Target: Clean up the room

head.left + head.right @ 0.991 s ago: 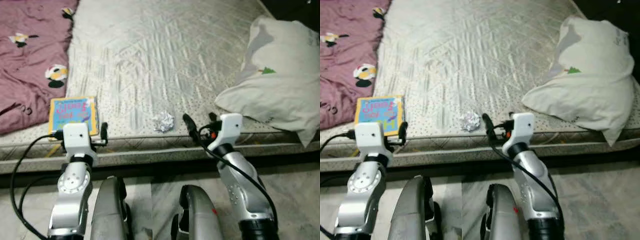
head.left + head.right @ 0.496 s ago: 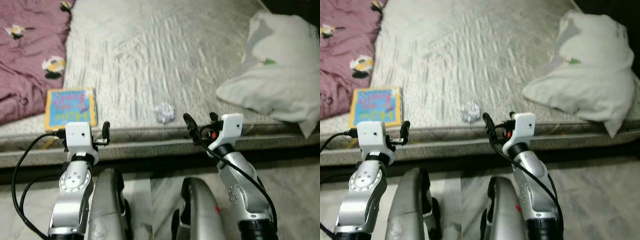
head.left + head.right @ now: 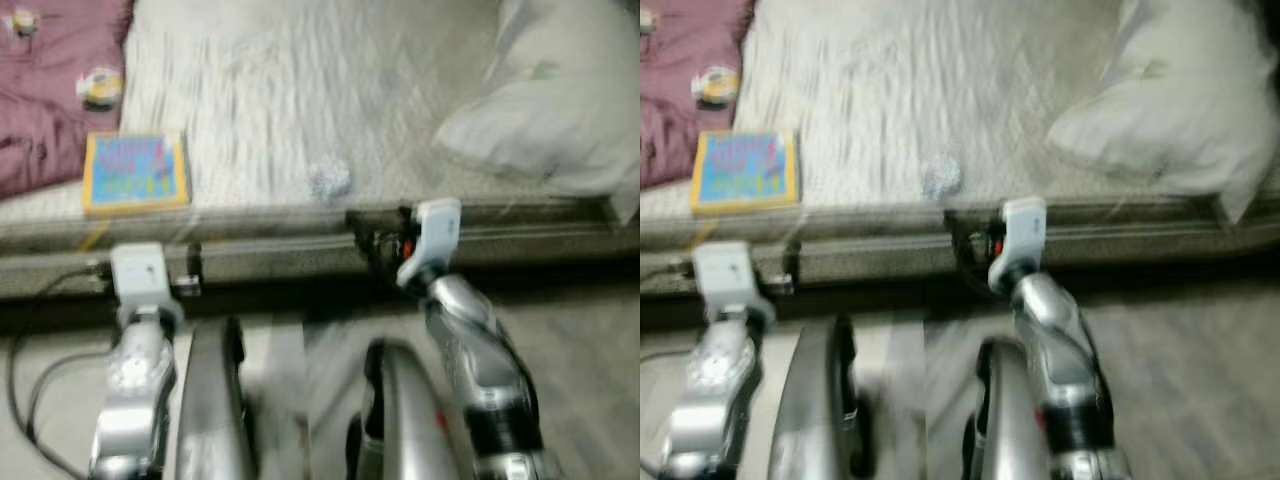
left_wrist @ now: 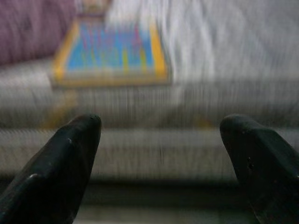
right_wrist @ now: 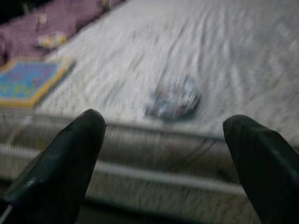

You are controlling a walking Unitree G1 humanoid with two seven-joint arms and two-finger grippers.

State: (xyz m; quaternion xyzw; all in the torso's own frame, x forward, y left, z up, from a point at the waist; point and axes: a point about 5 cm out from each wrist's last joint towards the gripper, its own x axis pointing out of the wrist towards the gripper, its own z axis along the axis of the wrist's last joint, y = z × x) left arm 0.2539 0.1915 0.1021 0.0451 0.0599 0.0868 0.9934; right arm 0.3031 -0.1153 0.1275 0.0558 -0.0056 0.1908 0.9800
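Observation:
A crumpled paper ball [image 3: 330,180] lies on the pale mattress [image 3: 300,90] close to its front edge. A yellow and blue book [image 3: 135,170] rests on the mattress to the left. My right gripper [image 5: 164,116] is open and empty, held just before the mattress side, with the paper ball [image 5: 175,98] a short way ahead of it. My left gripper [image 4: 161,123] is open and empty too, facing the mattress side below the book [image 4: 110,53]. All views are blurred by motion.
A purple patterned blanket [image 3: 50,110] covers the bed's left part. A large white pillow [image 3: 545,110] lies at the right, overhanging the edge. The dark bed frame [image 3: 300,290] runs across in front of my legs, with pale floor [image 3: 580,380] to the right.
The whole picture has shifted and blurred, so the camera has moved; the bed edge now sits higher in the frame. Both grippers stay open, now level with the mattress side.

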